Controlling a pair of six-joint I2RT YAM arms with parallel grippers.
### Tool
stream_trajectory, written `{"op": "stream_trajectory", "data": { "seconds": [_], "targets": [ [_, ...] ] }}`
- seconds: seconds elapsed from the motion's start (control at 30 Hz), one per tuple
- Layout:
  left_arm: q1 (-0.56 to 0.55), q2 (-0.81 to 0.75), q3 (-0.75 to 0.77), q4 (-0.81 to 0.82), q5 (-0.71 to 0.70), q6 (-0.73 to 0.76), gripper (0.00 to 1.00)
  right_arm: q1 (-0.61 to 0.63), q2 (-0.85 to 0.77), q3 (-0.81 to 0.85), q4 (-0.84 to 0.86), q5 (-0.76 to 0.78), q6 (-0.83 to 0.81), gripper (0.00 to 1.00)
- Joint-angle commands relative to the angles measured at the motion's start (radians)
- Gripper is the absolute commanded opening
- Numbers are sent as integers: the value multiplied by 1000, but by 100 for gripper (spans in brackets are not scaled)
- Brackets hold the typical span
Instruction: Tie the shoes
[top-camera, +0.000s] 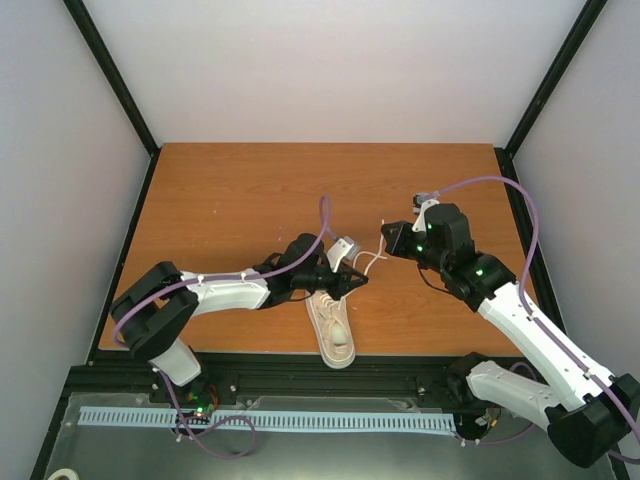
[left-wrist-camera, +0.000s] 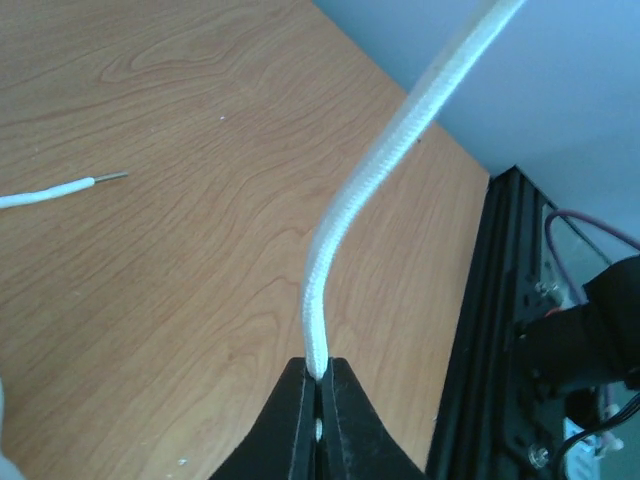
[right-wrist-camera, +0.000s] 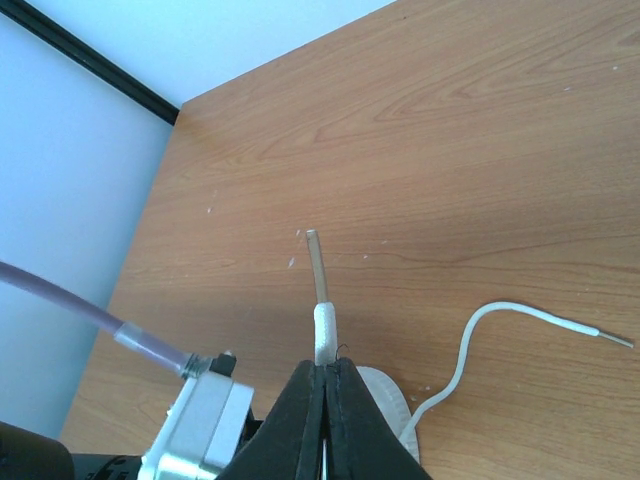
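A small cream sneaker (top-camera: 336, 328) lies on the wooden table (top-camera: 230, 190) near its front edge, its thin white laces (top-camera: 371, 262) running up and to the right. My left gripper (top-camera: 357, 279) is just above the shoe's lace end, shut on a white lace (left-wrist-camera: 345, 210) that rises away to the upper right. My right gripper (top-camera: 384, 232) is right of and beyond the shoe, shut on the same lace's end (right-wrist-camera: 325, 325), its clear tip poking out past the fingertips. In the right wrist view the gripper (right-wrist-camera: 325, 365) partly hides the shoe (right-wrist-camera: 388, 397).
A loose lace end (left-wrist-camera: 55, 190) lies on the wood in the left wrist view. The same loose lace (right-wrist-camera: 470, 335) curls to the right in the right wrist view. The black frame rail (left-wrist-camera: 490, 300) runs along the table's edge. The left arm's silver wrist part (right-wrist-camera: 195, 425) is close by.
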Motion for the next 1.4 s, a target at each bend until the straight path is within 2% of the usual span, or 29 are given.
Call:
{"op": "stream_trajectory", "data": {
  "seconds": [0.0, 0.1, 0.27, 0.5, 0.53, 0.57, 0.63, 0.67, 0.73, 0.8, 1.0, 1.37],
  "targets": [
    [-10, -48, -6, 60, -24, -52, 1, 1, 26, 7, 6, -9, -14, 3],
    [-10, -147, -70, 29, -104, -86, 1, 7, 80, 9, 22, -12, -31, 3],
    [1, -302, -141, -143, -233, -140, 1, 48, 241, 40, 64, 24, -61, 3],
    [45, -357, -223, -197, -220, -259, 1, 126, 589, 180, 112, 61, -112, 3],
    [46, -352, -223, -201, -221, -269, 1, 130, 634, 207, 114, 60, -118, 6],
    [50, -349, -222, -204, -223, -277, 1, 131, 672, 231, 111, 62, -124, 13],
    [54, -344, -219, -219, -239, -290, 1, 131, 723, 265, 95, 93, -135, 42],
    [56, -343, -217, -232, -254, -297, 1, 131, 734, 278, 76, 122, -142, 51],
    [58, -347, -218, -251, -279, -307, 1, 126, 726, 278, 46, 173, -153, 63],
    [59, -352, -223, -258, -291, -317, 1, 108, 690, 241, 32, 201, -150, 70],
    [61, -344, -227, -254, -293, -328, 1, 50, 607, 95, 15, 244, -131, 74],
    [61, -370, -233, -274, -293, -325, 1, 50, 791, 130, 41, 283, -92, 71]
  ]
}}
